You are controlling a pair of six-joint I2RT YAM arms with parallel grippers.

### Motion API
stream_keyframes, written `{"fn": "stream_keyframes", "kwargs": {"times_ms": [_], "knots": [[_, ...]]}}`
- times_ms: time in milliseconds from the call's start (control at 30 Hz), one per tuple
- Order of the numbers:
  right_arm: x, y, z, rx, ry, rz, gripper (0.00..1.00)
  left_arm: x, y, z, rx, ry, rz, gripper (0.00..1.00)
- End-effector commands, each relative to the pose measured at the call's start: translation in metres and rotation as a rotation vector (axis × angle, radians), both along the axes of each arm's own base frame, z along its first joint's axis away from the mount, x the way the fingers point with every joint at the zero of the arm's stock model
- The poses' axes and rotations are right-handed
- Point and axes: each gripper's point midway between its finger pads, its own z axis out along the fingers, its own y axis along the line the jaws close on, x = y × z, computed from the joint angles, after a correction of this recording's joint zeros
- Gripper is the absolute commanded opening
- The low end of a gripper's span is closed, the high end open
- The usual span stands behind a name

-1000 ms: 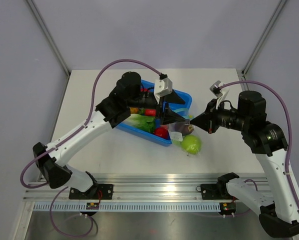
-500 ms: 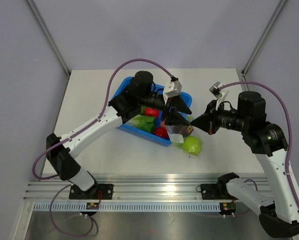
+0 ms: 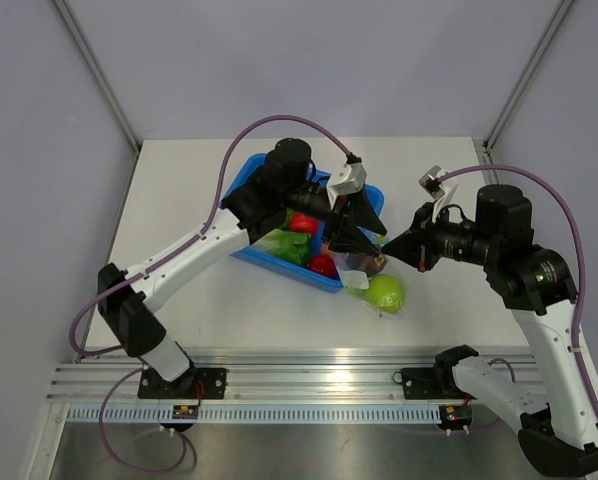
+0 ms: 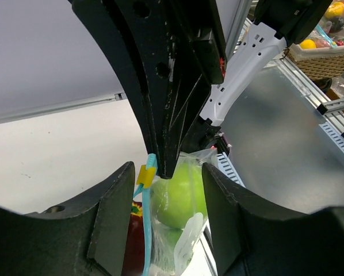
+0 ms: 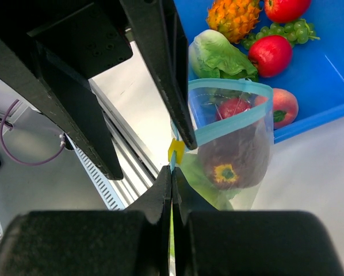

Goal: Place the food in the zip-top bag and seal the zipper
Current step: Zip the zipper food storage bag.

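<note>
Green and round, the toy apple [image 3: 383,290] is the thing nearest to the arm bases. It lies just outside the near right corner of the blue tray [image 3: 279,262], at the bottom of the clear zip-top bag [image 5: 249,167]. Above it in the same bag sits a dark purple-red fruit [image 5: 229,164] with a yellow star mark. The bag stands close against the near right side of the tray; whether it touches the wall I cannot tell. Its mouth is open, and the light teal zipper [image 5: 229,127] makes an open loop. A small yellow slider [image 5: 176,150] sits at one end of this strip. The right gripper [image 5: 172,175] comes from the side away from the tray, and its jaws are pressed together on the zipper edge just below the slider. The left gripper [image 4: 167,167] reaches across the tray; its jaws stand apart, the strip passes between them, and they hold nothing. Farther back, inside the tray, lie a lettuce [image 5: 218,54], a peach [image 5: 286,106], a red apple [image 5: 270,54], green grapes [image 5: 284,30] and a pineapple [image 5: 235,17]. The tray rests on the white table [image 3: 179,200].
</note>
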Motion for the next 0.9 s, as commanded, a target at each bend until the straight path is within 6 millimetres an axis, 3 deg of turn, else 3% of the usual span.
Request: {"fn": "stream_keyframes", "kwargs": {"times_ms": [0,67,200,367,567,767,867], "knots": [[-0.0039,0.0015,0.0167,0.026,-0.062,0.027,0.00,-0.0035,-0.0026,0.0136,-0.031,-0.017,-0.039,0.55],[-0.0047,0.0013,0.0173,0.027,-0.064,0.027,0.00,-0.0004,-0.0051,0.0107,-0.022,-0.011,-0.030,0.60],[-0.0053,0.0005,0.0177,0.024,-0.070,0.025,0.00,0.0008,-0.0068,0.0068,-0.009,0.002,-0.034,0.59],[-0.0038,0.0002,0.0156,0.020,-0.064,0.022,0.00,-0.0028,-0.0058,0.0065,-0.008,0.011,-0.060,0.50],[-0.0017,-0.0007,0.0116,0.009,-0.058,0.014,0.00,-0.0060,-0.0049,0.0061,-0.007,0.023,-0.084,0.32],[-0.0005,-0.0007,0.0102,0.005,-0.055,0.011,0.00,-0.0062,-0.0053,0.0039,0.000,0.034,-0.088,0.39],[-0.0001,-0.0010,0.0106,0.004,-0.057,0.009,0.00,-0.0081,-0.0048,0.0042,0.000,0.039,-0.104,0.32]]}}
